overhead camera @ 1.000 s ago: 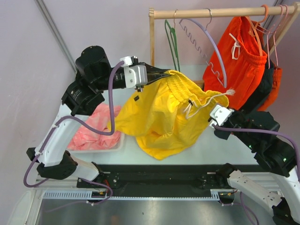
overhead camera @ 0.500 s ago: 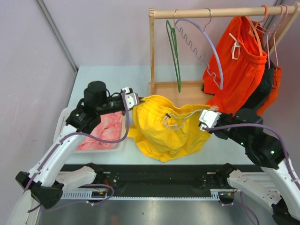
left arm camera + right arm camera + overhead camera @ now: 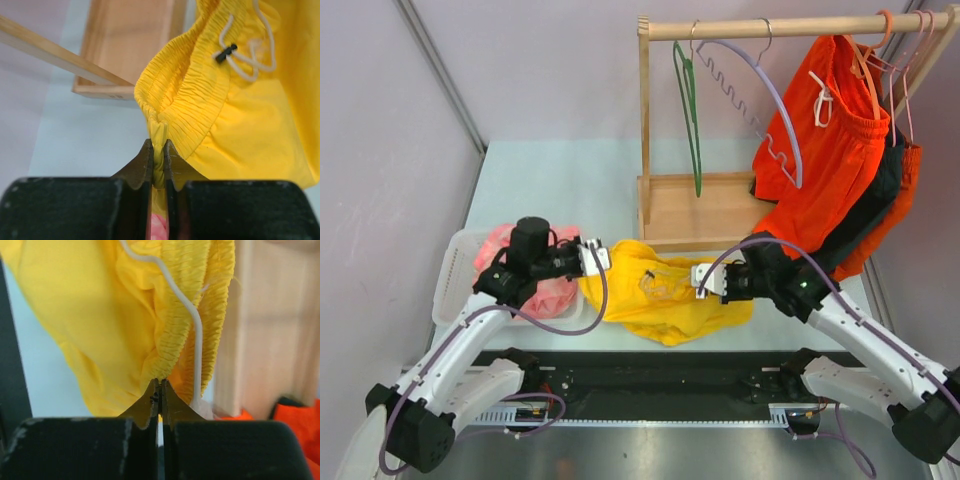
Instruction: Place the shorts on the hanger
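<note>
Left gripper (image 3: 158, 146): tips nearly pressed together, pinching a bunched fold of the elastic waistband of the shorts (image 3: 660, 300). Right gripper (image 3: 159, 384): squeezed tight on the opposite waistband edge, right beside the white drawstring (image 3: 198, 340). Cord or only cloth in that pinch: hard to tell from so close.

Between the two, slack and low, yellow fabric draped on the table (image 3: 550, 175), just in front of the wooden rack base (image 3: 695, 210). Directly left of it, under the left wrist, a white basket (image 3: 450, 275) with pink cloth (image 3: 500, 240) inside.

Up behind, on the wooden rail (image 3: 770, 27): the hanger (image 3: 782, 108), pale lilac, hung by its hook, well apart from the shorts. On either side of it, a green hanger (image 3: 694, 120) and orange-red shorts (image 3: 825, 150).
</note>
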`<state>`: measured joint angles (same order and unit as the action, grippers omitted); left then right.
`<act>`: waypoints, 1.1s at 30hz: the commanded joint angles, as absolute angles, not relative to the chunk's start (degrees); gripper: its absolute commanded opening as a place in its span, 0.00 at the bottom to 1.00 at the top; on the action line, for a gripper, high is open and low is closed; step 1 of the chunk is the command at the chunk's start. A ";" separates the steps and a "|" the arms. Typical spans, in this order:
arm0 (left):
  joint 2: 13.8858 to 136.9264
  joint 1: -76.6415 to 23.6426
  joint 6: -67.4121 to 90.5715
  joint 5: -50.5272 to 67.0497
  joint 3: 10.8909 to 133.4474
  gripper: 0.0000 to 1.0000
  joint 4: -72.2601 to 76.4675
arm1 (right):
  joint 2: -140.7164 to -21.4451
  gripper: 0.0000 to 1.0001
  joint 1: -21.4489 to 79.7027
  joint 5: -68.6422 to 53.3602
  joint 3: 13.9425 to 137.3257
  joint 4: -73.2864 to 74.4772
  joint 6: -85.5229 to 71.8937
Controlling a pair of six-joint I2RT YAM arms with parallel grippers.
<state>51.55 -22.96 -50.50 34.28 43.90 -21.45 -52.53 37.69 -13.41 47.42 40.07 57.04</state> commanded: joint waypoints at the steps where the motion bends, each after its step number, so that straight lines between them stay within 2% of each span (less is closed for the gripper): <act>1: 51.24 -22.76 -61.78 35.94 39.99 0.17 -29.43 | -55.72 0.00 38.41 -16.87 44.04 36.30 61.87; 2: 51.24 -22.76 -63.44 36.47 39.90 0.19 -32.49 | -56.33 0.00 38.58 -17.05 44.03 36.47 61.70; 5: 51.77 -22.76 -65.21 37.53 40.95 0.25 -36.11 | -56.87 0.20 39.20 -18.10 44.03 38.74 61.17; 6: 52.29 -22.76 -65.13 37.44 41.31 0.36 -37.60 | -56.00 0.31 39.55 -18.28 44.12 39.63 60.65; 7: 52.47 -22.76 -65.21 37.44 42.96 0.42 -38.92 | -55.29 0.52 40.33 -18.37 44.30 40.60 59.43; 9: 52.91 -22.76 -64.69 37.53 44.99 0.58 -43.12 | -53.10 0.63 40.87 -18.46 45.34 43.50 57.58; 10: 52.91 -22.76 -64.60 38.05 47.09 0.61 -44.81 | -50.48 0.71 41.04 -18.28 45.87 45.42 55.83; 12: 51.86 -22.76 -64.86 38.93 48.86 0.67 -49.36 | -47.30 0.79 41.13 -17.49 47.28 46.93 53.89; 17: 47.38 -22.76 -57.78 40.25 52.03 0.87 -48.88 | -39.03 0.84 41.31 -14.07 55.36 48.60 43.89; 18: 46.76 -22.76 -55.66 39.99 52.38 0.99 -47.65 | -38.50 0.84 41.22 -13.45 56.94 48.52 41.94; 23: 47.98 -22.76 -43.36 38.67 56.68 1.00 -38.26 | -36.83 0.84 41.13 -10.81 65.10 50.01 36.31; 28: 52.11 -22.76 -37.02 40.17 62.31 1.00 -33.94 | -37.96 0.84 35.08 -12.31 72.14 49.49 31.57; 33: 54.75 -22.85 -32.00 40.78 66.17 1.00 -28.57 | -48.21 0.86 25.34 -11.60 86.96 39.22 19.27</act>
